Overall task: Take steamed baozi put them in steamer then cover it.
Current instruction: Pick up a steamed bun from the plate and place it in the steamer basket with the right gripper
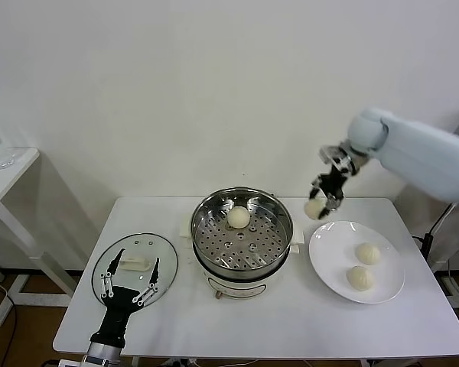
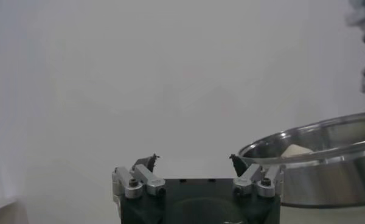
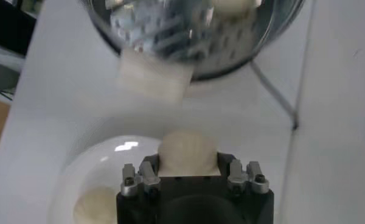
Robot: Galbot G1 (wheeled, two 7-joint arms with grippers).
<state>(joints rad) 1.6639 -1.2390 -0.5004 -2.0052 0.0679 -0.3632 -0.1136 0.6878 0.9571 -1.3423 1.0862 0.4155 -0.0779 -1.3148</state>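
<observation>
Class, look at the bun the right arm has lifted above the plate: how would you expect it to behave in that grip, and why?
The bun looks like soft dough, so it probably dents rather than cracks under the right gripper, whose jaws are shut on it. It is round, so it may roll once dropped into the steamer. It seems light for its size.

I see the steamer at the centre of the white worktop, lid off, with one baozi resting on its perforated tray toward the rear. My right gripper is raised above the gap between steamer and white plate, clamped on a second baozi. Two more baozi lie on the plate, right of the steamer. The glass cover lies flat on the worktop left of the steamer. My left gripper hovers over the cover, fingers spread wide.
</observation>
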